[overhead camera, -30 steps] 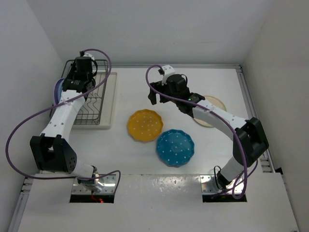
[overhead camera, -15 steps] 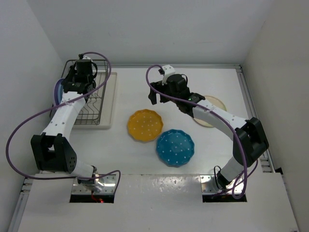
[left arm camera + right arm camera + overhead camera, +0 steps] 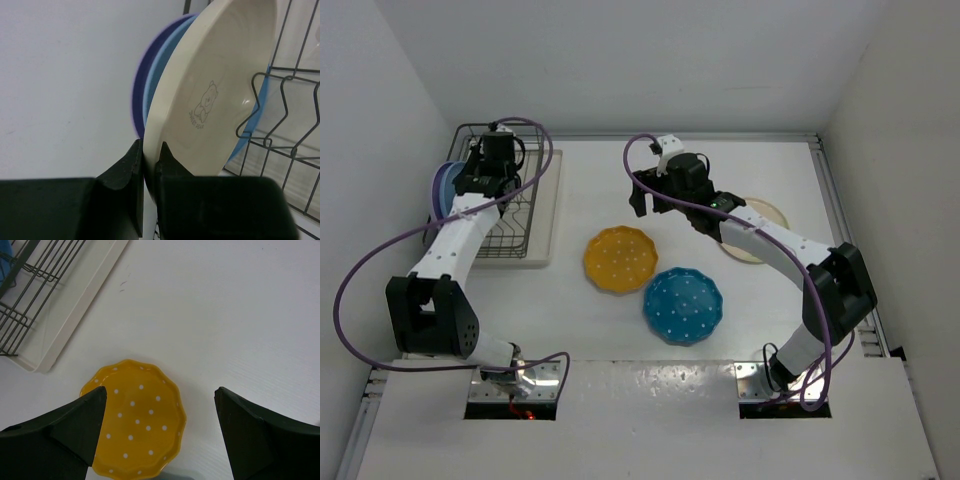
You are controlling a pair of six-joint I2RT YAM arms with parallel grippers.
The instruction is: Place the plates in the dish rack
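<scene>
A: Over the table, top view first: see the rack at far left, on a tray?

B: Yes. Holds a lavender plate on edge at its left end. Has the left gripper right over that end.

A: And mid-table?

B: Shows a yellow plate lying flat, with a teal plate just beside it toward the bases. Cannot tell whether touching. Shows a cream plate flat at the right, partly under the right arm. Shows the right gripper above bare table, just beyond the yellow plate.

A: Left wrist next. Gripping anything?

B: Clamped on the rim of a bear plate, pinched tight between both fingers. Stands on edge, tilted, cream-coloured, with a small bear mark facing the camera. Leans against a blue plate, with the lavender plate behind that. Shows rack wires along its right side. Cannot tell whether seated between tines.

A: Right wrist?

B: Spread wide, nothing between the two fingers. Looks straight down on the yellow plate, flat on the table. Catches the tray's corner and some rack wires at top left, well apart from that plate.
</scene>
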